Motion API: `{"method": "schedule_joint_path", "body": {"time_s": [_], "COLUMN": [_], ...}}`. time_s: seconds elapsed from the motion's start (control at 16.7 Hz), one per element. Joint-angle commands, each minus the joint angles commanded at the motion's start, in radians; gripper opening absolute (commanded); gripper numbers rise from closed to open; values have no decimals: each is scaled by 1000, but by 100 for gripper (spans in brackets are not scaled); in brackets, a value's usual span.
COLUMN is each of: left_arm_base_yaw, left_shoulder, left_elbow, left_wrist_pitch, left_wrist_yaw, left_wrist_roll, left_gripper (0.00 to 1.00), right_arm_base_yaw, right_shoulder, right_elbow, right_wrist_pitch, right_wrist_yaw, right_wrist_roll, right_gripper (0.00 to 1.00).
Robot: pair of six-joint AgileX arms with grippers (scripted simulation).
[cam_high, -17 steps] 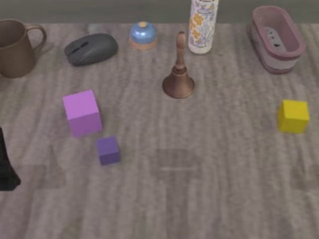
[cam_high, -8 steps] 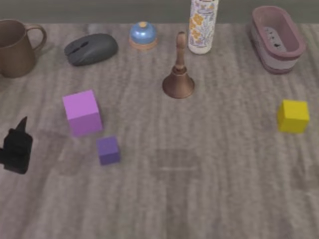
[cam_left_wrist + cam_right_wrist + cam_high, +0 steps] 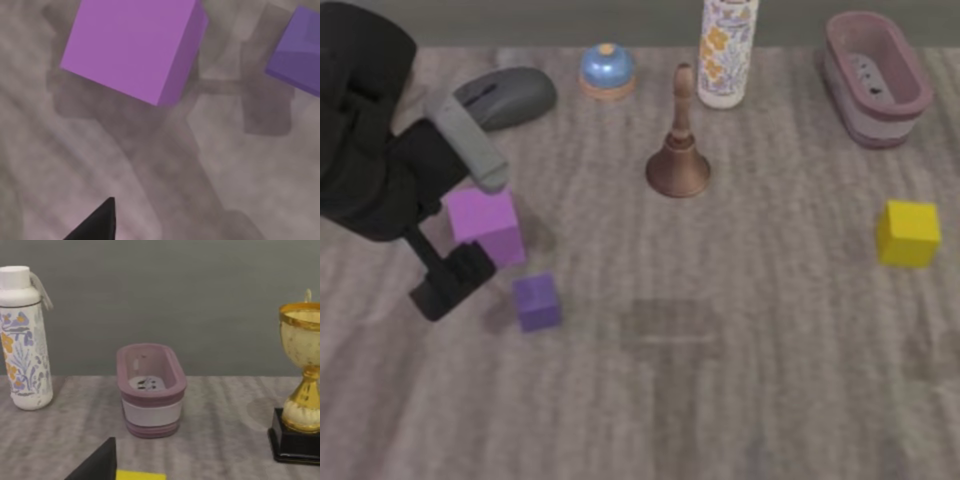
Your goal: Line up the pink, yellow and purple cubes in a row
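Observation:
The pink cube [image 3: 488, 222] stands at the table's left, partly covered by my left arm. Just to its front right sits the small purple cube [image 3: 536, 302]. The yellow cube [image 3: 908, 233] is alone at the far right. My left gripper [image 3: 452, 282] hovers at the pink cube's front left, open and holding nothing. The left wrist view shows the pink cube [image 3: 132, 47], the purple cube [image 3: 300, 50] and one dark fingertip [image 3: 97, 222]. The right arm is outside the top view. Its wrist view shows one fingertip [image 3: 100, 465] beside the yellow cube's top [image 3: 141, 475], open.
Along the back stand a grey mouse [image 3: 510, 95], a blue counter bell [image 3: 608, 70], a brass hand bell [image 3: 678, 160], a flowered bottle [image 3: 727, 50] and a pink oval container [image 3: 875, 75]. A gold trophy [image 3: 302, 390] shows in the right wrist view.
My left arm has swung in from the left edge and now reaches over the pink cube's left side. None of the three cubes has moved.

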Motion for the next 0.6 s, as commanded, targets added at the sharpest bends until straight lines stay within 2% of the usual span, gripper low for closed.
{"method": "schedule_joint_path", "body": {"time_s": [0.36,0.6], "left_arm_base_yaw": [-99,-129], "left_shoulder": [435,561], "left_elbow": [335,444], "left_wrist_pitch": [-228,-291], "left_wrist_yaw": [1,0], "left_wrist_roll": [193,251], "left_gripper": [100,100], "right_arm_base_yaw": [0,0], "right_shoulder": [0,0], "right_elbow": [0,0], "right_wrist_pitch": [0,0], "right_wrist_yaw": [0,0], "right_wrist_roll": [0,0], "right_gripper": [100,100]}}
